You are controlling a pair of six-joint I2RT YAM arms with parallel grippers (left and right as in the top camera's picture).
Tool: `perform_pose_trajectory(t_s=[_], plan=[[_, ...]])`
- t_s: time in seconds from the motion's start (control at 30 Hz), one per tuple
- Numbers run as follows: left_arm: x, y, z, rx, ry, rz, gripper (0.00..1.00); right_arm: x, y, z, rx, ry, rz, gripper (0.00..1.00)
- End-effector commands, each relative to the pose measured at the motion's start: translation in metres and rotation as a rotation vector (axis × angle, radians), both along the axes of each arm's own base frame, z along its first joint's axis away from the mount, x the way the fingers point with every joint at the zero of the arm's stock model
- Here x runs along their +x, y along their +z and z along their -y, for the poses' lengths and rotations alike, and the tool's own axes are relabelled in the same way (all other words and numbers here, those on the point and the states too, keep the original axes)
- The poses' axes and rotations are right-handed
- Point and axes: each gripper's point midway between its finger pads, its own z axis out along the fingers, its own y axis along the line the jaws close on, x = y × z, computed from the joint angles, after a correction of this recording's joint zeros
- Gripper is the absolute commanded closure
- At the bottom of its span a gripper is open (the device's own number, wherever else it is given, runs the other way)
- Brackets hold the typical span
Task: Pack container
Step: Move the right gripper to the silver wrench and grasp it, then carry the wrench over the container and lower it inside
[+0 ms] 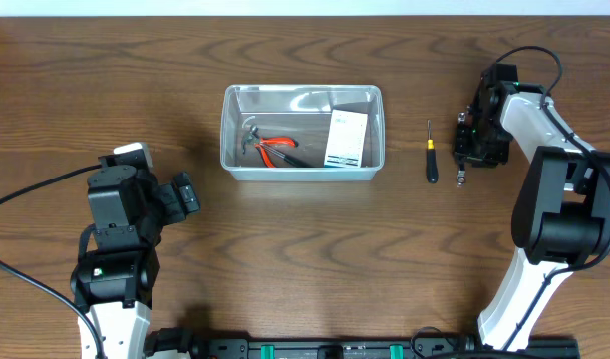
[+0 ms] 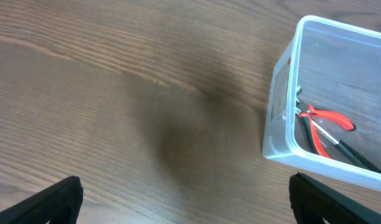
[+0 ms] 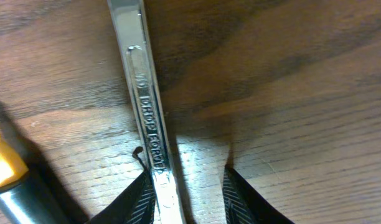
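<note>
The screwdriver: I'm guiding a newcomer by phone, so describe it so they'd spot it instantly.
Start at the clear container in the middle of the table and look right, toward the right gripper. The screwdriver lies on bare wood between them, apart from both. It is thin with a dark handle, unlike the flat silver wrench between that gripper's fingers.
</note>
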Motion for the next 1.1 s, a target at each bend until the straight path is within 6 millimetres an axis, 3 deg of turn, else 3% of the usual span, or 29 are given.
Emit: perform_pose_trajectory(t_s=[0.0,0.47,0.67,0.77,0.9,0.97,1.07], plan=[[0.003,0.009,-0.001,0.020,-0.005,0.016,0.02,-0.008,-0.007,0.002,-0.038,-0.006,-0.035,0.66],[0.003,0.009,-0.001,0.019,-0.005,0.017,0.02,-0.008,-0.007,-0.002,-0.060,0.014,-0.040,0.81],[0.003,0.009,-0.001,0.020,-0.004,0.016,0.02,0.002,0.008,0.000,-0.063,0.015,-0.007,0.99],[0.003,0.009,-0.001,0.019,-0.005,0.016,0.02,0.020,0.040,0.001,-0.069,0.013,0.071,0.99],[0.003,0.009,-0.001,0.019,-0.005,0.016,0.02,0.047,0.115,-0.007,-0.057,0.030,0.231,0.99],[0.003,0.009,-0.001,0.019,-0.004,0.016,0.02,0.058,0.159,-0.027,-0.012,0.096,0.335,0.99],[0.003,0.009,-0.001,0.019,-0.005,0.016,0.02,0.066,0.225,-0.081,0.085,0.286,0.513,0.99]])
